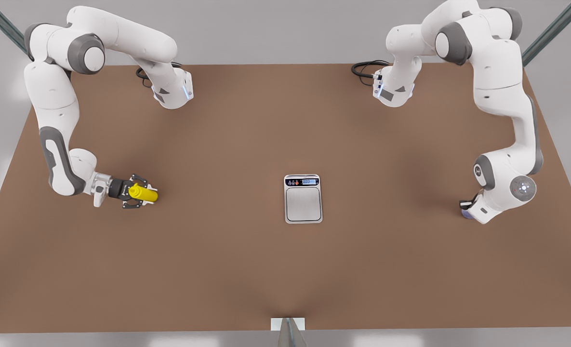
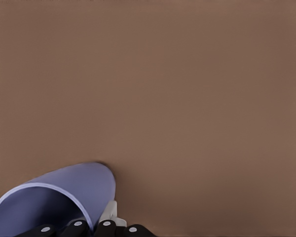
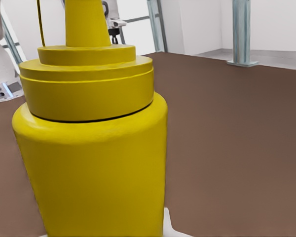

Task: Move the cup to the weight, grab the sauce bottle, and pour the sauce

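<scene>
- The brown table (image 1: 246,270) fills the scene, with one arm at each side of the front view.
- The weight (image 1: 303,203) lies flat near the table's middle, its platform bare — well apart from both grippers.
- The right gripper (image 1: 138,192), on the front view's left, is low by the table with its fingers set either side of the sauce bottle (image 1: 143,193); whether they are clenched on it I cannot tell.
- The left gripper (image 1: 469,206), on the front view's right, sits low at the cup (image 2: 59,200), mostly hidden behind its own arm; its grip I cannot tell either.
- Step in hand, as I judge it: the first — getting hold of the cup. Next it must be carried across and set upright on the platform, before any sauce is poured.
</scene>
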### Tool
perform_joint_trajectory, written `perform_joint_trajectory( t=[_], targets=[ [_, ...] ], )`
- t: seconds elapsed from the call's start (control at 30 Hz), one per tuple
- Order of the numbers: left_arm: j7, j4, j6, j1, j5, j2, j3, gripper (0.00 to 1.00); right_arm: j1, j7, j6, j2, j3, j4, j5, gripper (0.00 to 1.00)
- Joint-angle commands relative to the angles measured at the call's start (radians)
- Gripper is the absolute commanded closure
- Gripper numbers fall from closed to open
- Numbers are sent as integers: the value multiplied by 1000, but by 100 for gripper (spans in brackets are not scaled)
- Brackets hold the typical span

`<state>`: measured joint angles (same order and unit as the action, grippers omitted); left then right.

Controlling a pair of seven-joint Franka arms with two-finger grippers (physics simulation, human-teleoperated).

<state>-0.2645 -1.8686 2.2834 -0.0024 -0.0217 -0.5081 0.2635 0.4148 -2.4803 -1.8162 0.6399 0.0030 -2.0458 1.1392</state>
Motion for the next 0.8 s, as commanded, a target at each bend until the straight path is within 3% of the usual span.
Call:
perform_joint_trajectory(
  t=[0.0, 0.17, 0.6, 0.77],
  targets=[
    [2, 0, -4, -2, 97, 5, -1, 79, 1, 0, 1, 0, 0, -1, 1, 42],
    [116, 2, -10, -10, 97, 28, -69, 79, 4, 0, 3, -2, 0, 1, -1, 42],
    [574, 11, -70, -261, 97, 60, -83, 79, -7, 27, 15, -45, -1, 18, 1, 42],
    [814, 121, -203, -327, 97, 53, -150, 79, -62, 127, -28, -98, -1, 22, 1, 42]
  ],
)
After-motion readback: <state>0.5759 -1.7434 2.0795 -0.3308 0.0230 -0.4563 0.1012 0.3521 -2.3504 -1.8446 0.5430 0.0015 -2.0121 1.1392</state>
